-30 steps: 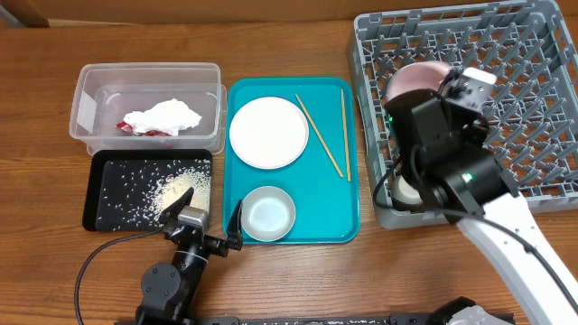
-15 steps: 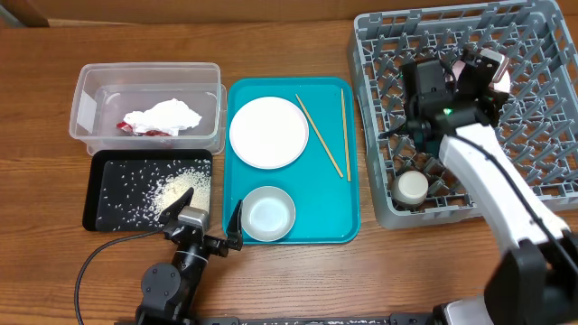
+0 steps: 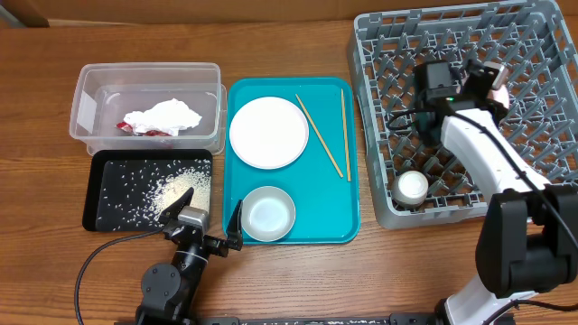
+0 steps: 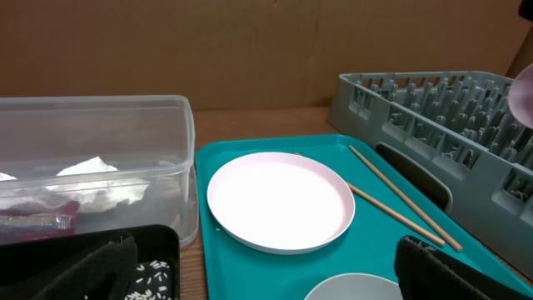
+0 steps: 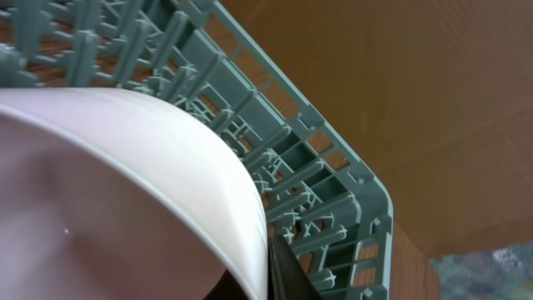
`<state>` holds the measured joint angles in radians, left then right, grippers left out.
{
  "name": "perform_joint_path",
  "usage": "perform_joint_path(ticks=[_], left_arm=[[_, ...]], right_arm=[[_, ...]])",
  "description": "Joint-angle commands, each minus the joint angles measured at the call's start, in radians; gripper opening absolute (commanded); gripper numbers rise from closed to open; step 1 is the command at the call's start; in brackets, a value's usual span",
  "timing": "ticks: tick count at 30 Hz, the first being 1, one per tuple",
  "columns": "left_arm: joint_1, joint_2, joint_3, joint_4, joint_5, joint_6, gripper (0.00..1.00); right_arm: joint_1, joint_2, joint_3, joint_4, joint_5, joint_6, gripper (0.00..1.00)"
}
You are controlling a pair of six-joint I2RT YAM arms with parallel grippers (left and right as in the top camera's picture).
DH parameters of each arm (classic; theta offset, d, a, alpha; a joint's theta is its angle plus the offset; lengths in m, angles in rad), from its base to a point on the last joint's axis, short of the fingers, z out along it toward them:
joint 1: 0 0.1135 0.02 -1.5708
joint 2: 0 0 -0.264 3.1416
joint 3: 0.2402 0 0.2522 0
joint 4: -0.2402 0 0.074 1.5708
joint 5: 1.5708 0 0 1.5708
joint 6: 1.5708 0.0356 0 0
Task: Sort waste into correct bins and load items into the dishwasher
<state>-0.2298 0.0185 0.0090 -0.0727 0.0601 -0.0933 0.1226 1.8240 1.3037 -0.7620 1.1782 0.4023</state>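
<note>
White dish (image 5: 125,183) fills the right wrist view, its rim pinched by the right fingers (image 5: 288,273) over the grey rack (image 5: 321,171); overhead the arm hides that grip, but only there does the cup (image 3: 412,187) show, standing in the rack's near left corner. Left fingers (image 3: 236,227) hang spread over the gap between the trays by the bowl (image 3: 268,215) on the teal tray (image 3: 334,212), with the plate (image 3: 268,133) and chopsticks (image 3: 320,135). Napkin (image 3: 164,115) and wrapper (image 3: 135,129) lie in the tub (image 3: 149,68), rice (image 3: 173,188) in the black tray (image 3: 90,194).
</note>
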Motion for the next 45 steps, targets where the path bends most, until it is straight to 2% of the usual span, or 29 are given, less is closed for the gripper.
perform_joint_path(ticks=[1, 7, 8, 9, 10, 17, 23, 24, 27, 29, 33, 38, 41, 45], left_arm=[[-0.005, -0.005, -0.004, 0.0, 0.004, 0.012, 1.0], [-0.005, -0.005, -0.004, 0.0, 0.004, 0.012, 1.0], [-0.005, -0.005, -0.004, 0.0, 0.004, 0.012, 1.0], [-0.005, -0.005, -0.004, 0.0, 0.004, 0.012, 1.0], [-0.005, -0.005, -0.004, 0.0, 0.003, 0.012, 1.0], [-0.005, -0.005, -0.004, 0.0, 0.004, 0.012, 1.0], [-0.005, -0.005, -0.004, 0.0, 0.004, 0.012, 1.0], [-0.005, -0.005, -0.004, 0.0, 0.004, 0.012, 1.0], [-0.005, -0.005, -0.004, 0.0, 0.003, 0.012, 1.0], [-0.005, -0.005, -0.004, 0.0, 0.004, 0.012, 1.0], [-0.005, -0.005, -0.004, 0.0, 0.004, 0.011, 1.0], [-0.005, -0.005, -0.004, 0.0, 0.004, 0.012, 1.0], [-0.005, -0.005, -0.004, 0.0, 0.003, 0.012, 1.0], [-0.005, -0.005, -0.004, 0.0, 0.004, 0.012, 1.0]], right_arm=[[0.071, 0.017, 0.005, -0.026, -0.069, -0.04, 0.09], [0.113, 0.016, 0.005, -0.095, -0.082, -0.035, 0.22], [0.115, 0.015, 0.007, -0.106, -0.083, -0.032, 0.22], [0.119, 0.009, 0.008, -0.113, -0.084, -0.032, 0.08], [0.122, 0.005, 0.008, -0.116, -0.084, -0.032, 0.06], [0.163, 0.003, 0.008, -0.162, -0.138, -0.03, 0.04], [0.169, 0.003, 0.008, -0.267, -0.183, 0.105, 0.04], [0.169, 0.003, 0.008, -0.282, -0.19, 0.117, 0.06], [0.17, -0.002, 0.019, -0.32, -0.218, 0.126, 0.2], [0.17, -0.012, 0.042, -0.346, -0.259, 0.126, 0.22], [0.179, -0.059, 0.171, -0.446, -0.509, 0.124, 0.26], [0.214, -0.121, 0.315, -0.48, -1.027, -0.004, 0.33], [0.247, -0.145, 0.323, -0.451, -1.343, -0.076, 0.36], [0.32, -0.142, 0.296, -0.447, -1.522, -0.077, 0.37]])
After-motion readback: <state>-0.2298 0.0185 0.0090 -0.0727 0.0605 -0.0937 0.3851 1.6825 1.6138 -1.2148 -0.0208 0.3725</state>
